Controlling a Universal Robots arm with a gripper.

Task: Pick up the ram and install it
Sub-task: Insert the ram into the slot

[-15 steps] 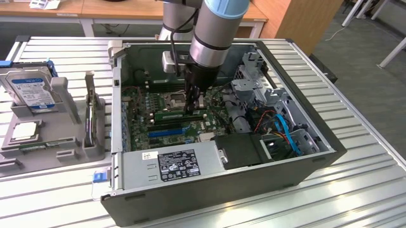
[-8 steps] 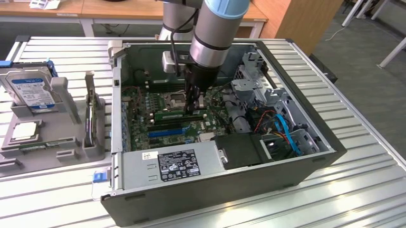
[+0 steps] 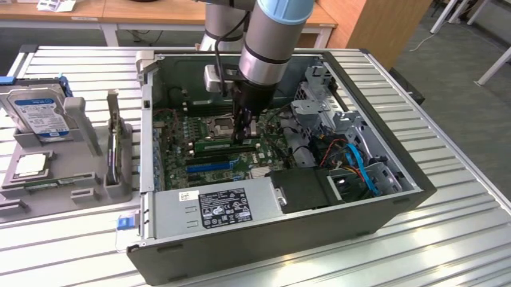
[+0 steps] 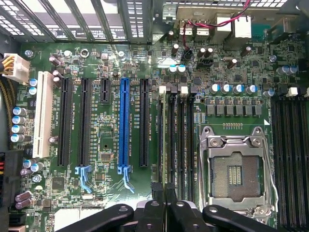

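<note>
- Exterior view: I see the ram (image 3: 226, 143) as a long, thin green stick standing on its edge. It lies along the memory slots of the motherboard (image 3: 179, 137), inside the open computer case (image 3: 239, 257).
- The stick runs across the board towards the exterior view's left, just beside the processor socket (image 3: 220, 124).
- Wrist view: I look straight down on the ram (image 4: 167, 140), so it shows as a narrow greenish line in one of the black memory slots (image 4: 186, 140). That slot is the one nearest the long black expansion slots; the blue expansion slot (image 4: 124, 125) is a little further off.
- I cannot make out the stick's chips from either camera.
- In the wrist view the open processor socket (image 4: 236, 171) sits on the other side of the memory slots.
- The gripper (image 3: 241, 136) hangs straight down from the arm into the case, with its tips at the stick's upper edge.
- From the wrist, the gripper (image 4: 164, 189) has its two black fingers (image 4: 157, 191) drawn together with no gap that I can see. They are clamped on the top edge of the ram, one finger on each face, near one end of the slot.
- I cannot tell whether the stick is fully seated or whether the slot latches are closed.
- Outside the case, on the exterior view's left, a grey tray (image 3: 80, 137) holds a hard drive (image 3: 40, 113).
</note>
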